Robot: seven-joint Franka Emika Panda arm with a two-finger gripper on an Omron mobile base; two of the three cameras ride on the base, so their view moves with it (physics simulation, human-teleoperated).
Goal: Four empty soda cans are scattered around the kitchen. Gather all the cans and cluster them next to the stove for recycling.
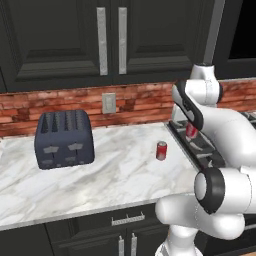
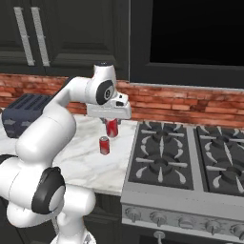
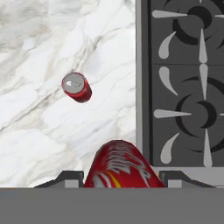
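Left of the stove [image 2: 190, 162], well apart on the marble counter [image 1: 100, 175]: a dark toaster [image 1: 64, 139]. Nearer the stove, upright on the counter: a red can [image 1: 161, 150]. Just beside the stove's left edge, held above the counter: a second red can [image 2: 111, 127], clamped in the gripper [image 2: 112, 125].

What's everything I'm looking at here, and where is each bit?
soda cans: 2, red; one upright on the marble counter left of the stove, one held above the counter beside the stove.
stove: 1, steel with black grates, right of the counter.
toaster: 1, dark blue-grey, on the counter at left.
counter: 1, white marble.
wall outlet: 1, grey, on the brick backsplash.
cabinets: dark, above the counter.
robot arm: 1, white; fingers shut on the held can.
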